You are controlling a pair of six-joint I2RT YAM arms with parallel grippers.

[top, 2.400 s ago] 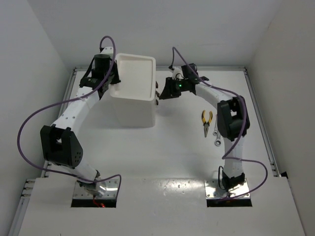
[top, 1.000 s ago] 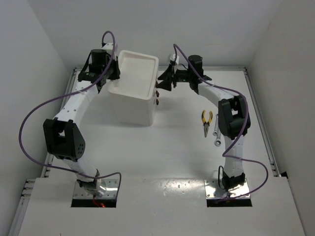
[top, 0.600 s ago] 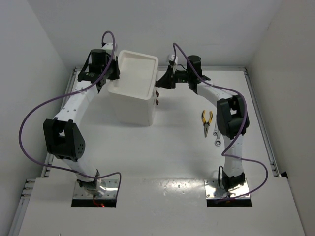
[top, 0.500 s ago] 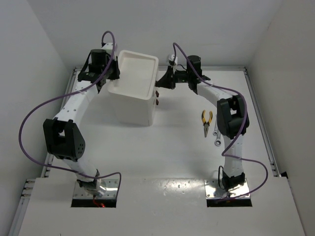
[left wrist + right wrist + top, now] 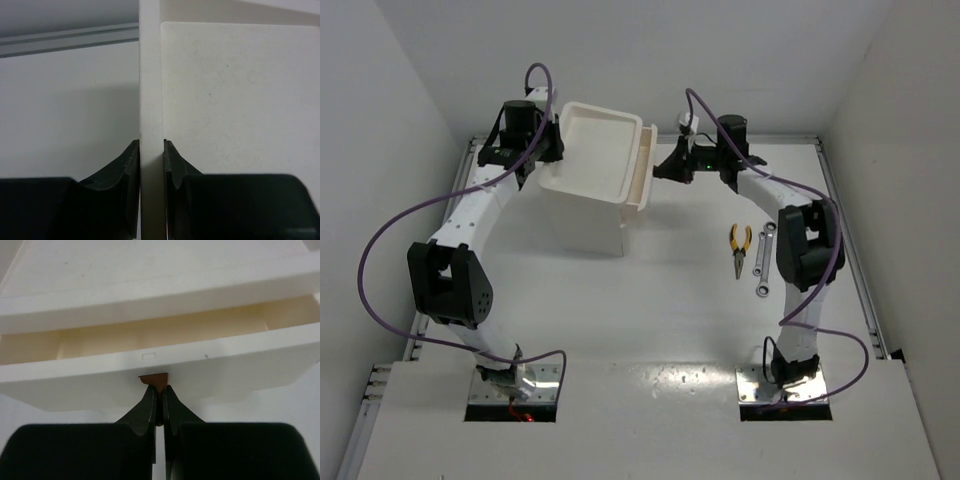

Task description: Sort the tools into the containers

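Observation:
The white drawer unit [image 5: 588, 215] stands at the back of the table, its tray top [image 5: 595, 145] bare. My left gripper [image 5: 546, 157] is shut on the tray's left rim [image 5: 150, 75]. My right gripper [image 5: 660, 168] is shut on the red-brown knob [image 5: 154, 380] of the top drawer [image 5: 642, 170], which stands pulled out to the right; its inside [image 5: 150, 335] looks bare. Yellow-handled pliers [image 5: 740, 247] and two silver wrenches [image 5: 761, 262] lie on the table to the right. The screwdrivers are out of view.
A metal rail [image 5: 847, 240] runs along the table's right edge and another along the back. White walls close in on the left, back and right.
My right gripper has closed on the top drawer's knob and pulled to the right, drawing the drawer out. The left gripper keeps its hold on the rim.

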